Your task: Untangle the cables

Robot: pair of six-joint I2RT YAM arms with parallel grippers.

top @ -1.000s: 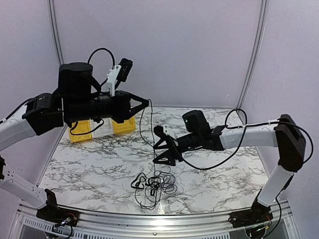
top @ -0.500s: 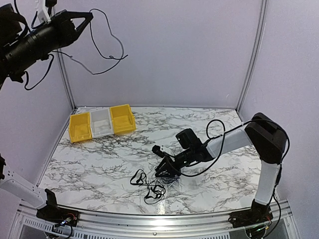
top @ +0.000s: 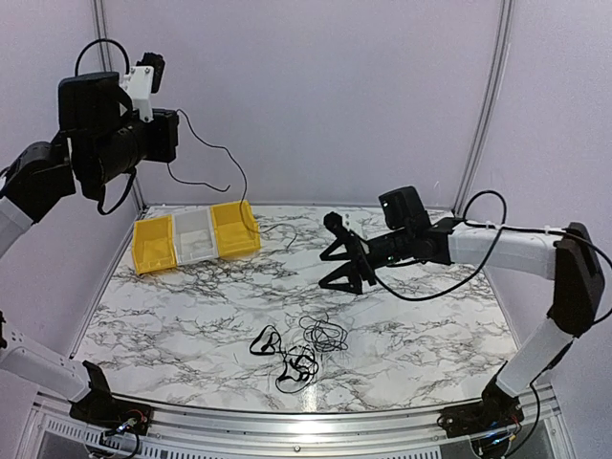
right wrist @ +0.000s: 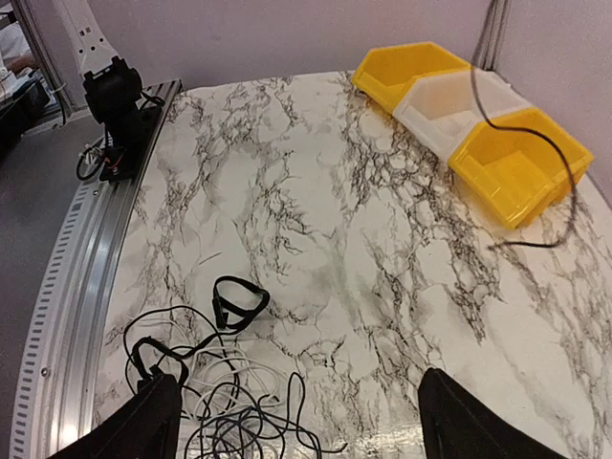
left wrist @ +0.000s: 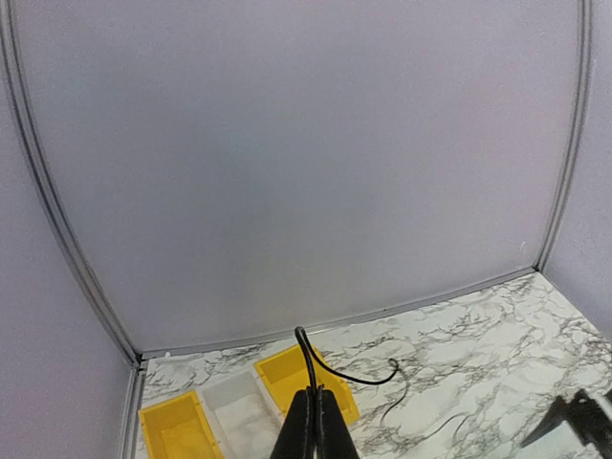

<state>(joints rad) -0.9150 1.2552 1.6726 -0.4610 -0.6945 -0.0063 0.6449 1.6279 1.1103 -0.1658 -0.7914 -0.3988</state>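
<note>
left arm: I saw it raised high at the back-left, wrist about level.
left gripper [left wrist: 312,406]: jaws pinched shut on one black cable [top: 222,153], which looped out ahead of the tips and dropped past the bins [top: 194,235] to the table [top: 172,306].
right arm: stretched low, pointing left.
right gripper [top: 333,264]: jaws spread wide, holding nothing.
tangle of cables [right wrist: 215,406]: lay on the table beneath the right jaws.
</note>
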